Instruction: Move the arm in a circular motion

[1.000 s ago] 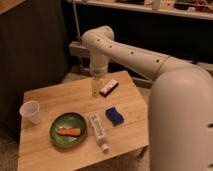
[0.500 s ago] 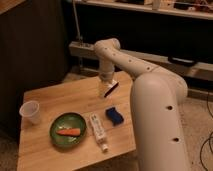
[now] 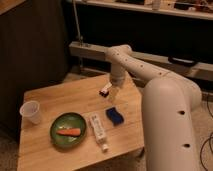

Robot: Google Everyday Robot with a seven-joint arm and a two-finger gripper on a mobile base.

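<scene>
Swinging rightward since a second ago, the white arm (image 3: 140, 70) now hangs its pincer (image 3: 114, 95) over the tabletop's (image 3: 50, 97) far right part.
The circle looks partway through. The next move likely calls for curving onward while staying above the small packet (image 3: 105, 90) just beside the pincer and the blue sponge (image 3: 115, 116) nearer the front edge. Whether the pincer is spread or pressed together cannot be told. The arm's base is cut off at the lower right.
</scene>
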